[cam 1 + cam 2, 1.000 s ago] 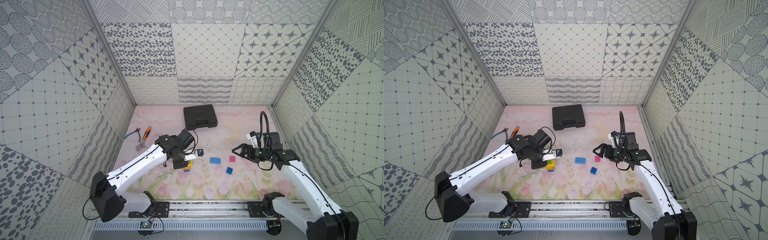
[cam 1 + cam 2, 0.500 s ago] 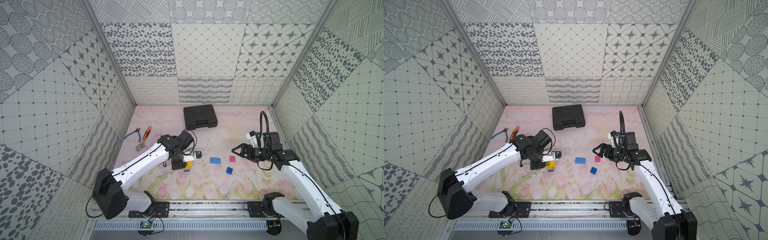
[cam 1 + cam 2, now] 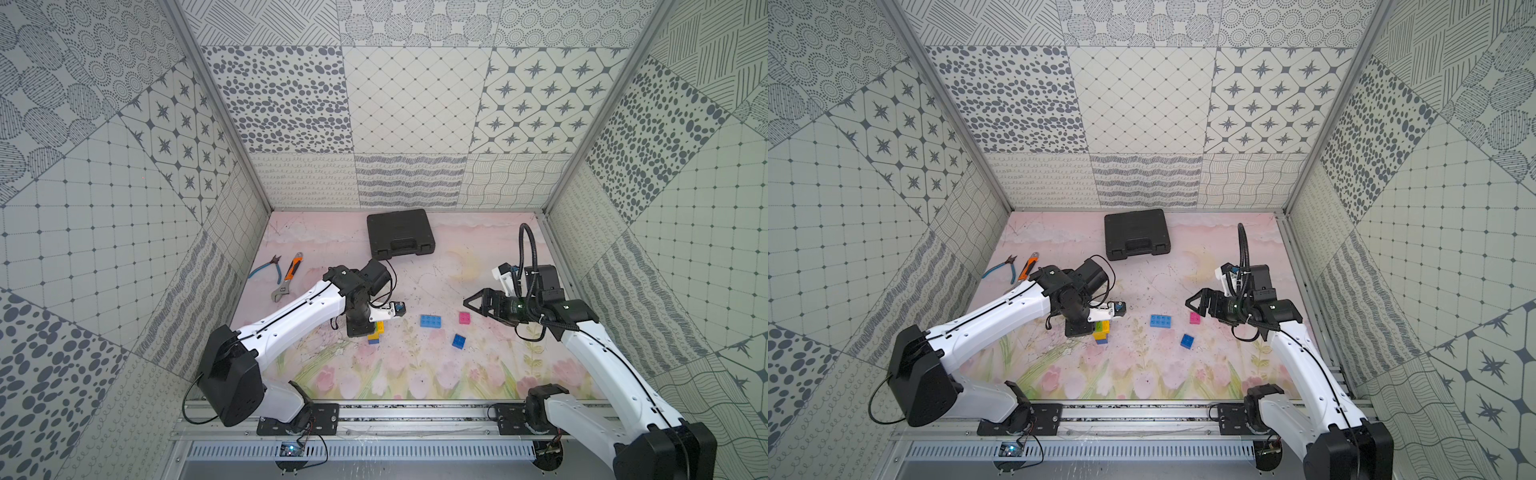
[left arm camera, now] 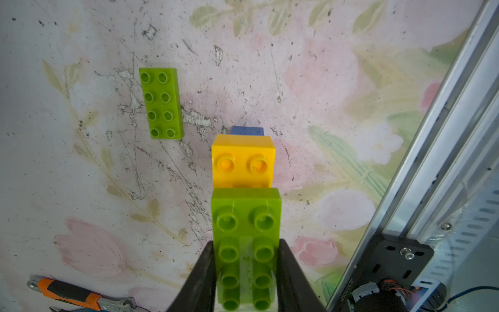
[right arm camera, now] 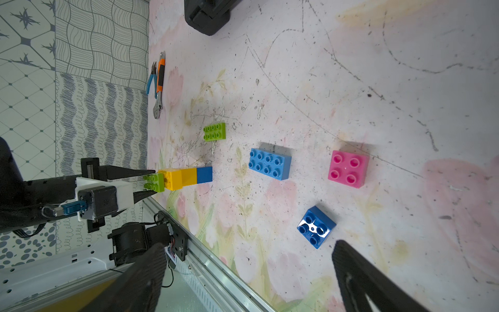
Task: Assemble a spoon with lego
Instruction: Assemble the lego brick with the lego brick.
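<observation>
Left gripper (image 4: 246, 243) is clamped on a lime green oblong brick (image 4: 245, 216), 1 finger on each long side. The brick's back end runs off the edge of the left wrist view. Its front end sits over the yellow brick (image 4: 243, 162) of the little stack (image 5: 189, 175) standing on the mat (image 3: 415, 374) in front of the left arm. Can't tell if it's pressed fully down.

The stack's dark blue base (image 5: 204, 174) is only a sliver from the left wrist. Whether the yellow part is 1 brick or 2 is hard to say. In both top views the left wrist covers most of the stack.

A 2nd lime green brick (image 4: 161, 102) lies loose near the stack, hidden behind the arm in both top views.

Right gripper (image 5: 248, 245) hangs wide open with nothing in it, near the pink square (image 3: 464, 318). The light blue oblong (image 3: 430, 320) and dark blue square (image 3: 459, 340) lie apart between the arms.

Black case (image 3: 400, 237) sits at the back, cropped in the right wrist view. Wrench (image 3: 289, 276) and pliers (image 3: 266, 268) lie by the left wall.
</observation>
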Available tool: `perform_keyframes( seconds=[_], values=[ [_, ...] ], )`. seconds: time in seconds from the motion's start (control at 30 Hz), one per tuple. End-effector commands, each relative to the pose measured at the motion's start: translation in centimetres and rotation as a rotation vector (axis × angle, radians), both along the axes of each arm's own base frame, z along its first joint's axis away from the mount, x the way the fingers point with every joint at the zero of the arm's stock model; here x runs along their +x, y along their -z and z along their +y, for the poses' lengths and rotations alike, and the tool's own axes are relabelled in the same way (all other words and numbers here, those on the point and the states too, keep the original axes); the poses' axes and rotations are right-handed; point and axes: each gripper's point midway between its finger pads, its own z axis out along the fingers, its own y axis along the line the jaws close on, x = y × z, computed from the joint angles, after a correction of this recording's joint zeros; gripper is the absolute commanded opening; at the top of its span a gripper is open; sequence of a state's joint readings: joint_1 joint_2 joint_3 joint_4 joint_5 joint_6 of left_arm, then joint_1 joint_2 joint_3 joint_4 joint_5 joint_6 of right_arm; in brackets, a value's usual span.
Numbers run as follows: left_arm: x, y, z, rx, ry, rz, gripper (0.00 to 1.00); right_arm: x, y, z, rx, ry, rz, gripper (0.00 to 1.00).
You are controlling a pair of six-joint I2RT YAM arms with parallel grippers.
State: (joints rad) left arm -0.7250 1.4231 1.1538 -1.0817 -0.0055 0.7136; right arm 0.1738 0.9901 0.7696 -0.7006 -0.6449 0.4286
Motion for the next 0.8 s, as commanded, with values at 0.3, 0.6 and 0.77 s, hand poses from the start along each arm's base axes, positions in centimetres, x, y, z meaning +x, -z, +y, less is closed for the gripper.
perform_keyframes(
  seconds=[0.3, 0.6, 0.77],
  values=[
    [-0.3, 0.5, -0.4, -0.026, 0.017, 0.017, 0.34, -0.2, 0.3, -0.2, -0.024, -0.014, -0.028, 0.98],
    [-0.3, 1.0, -0.6, -0.027, 0.014, 0.029, 0.34, -0.2, 0.2, -0.2, -0.025, -0.012, -0.034, 0.98],
    [-0.8, 1.3, -0.4, -0.029, 0.014, 0.041, 0.35, -0.3, 0.3, -0.3, -0.029, -0.013, -0.034, 0.98]
  ],
)
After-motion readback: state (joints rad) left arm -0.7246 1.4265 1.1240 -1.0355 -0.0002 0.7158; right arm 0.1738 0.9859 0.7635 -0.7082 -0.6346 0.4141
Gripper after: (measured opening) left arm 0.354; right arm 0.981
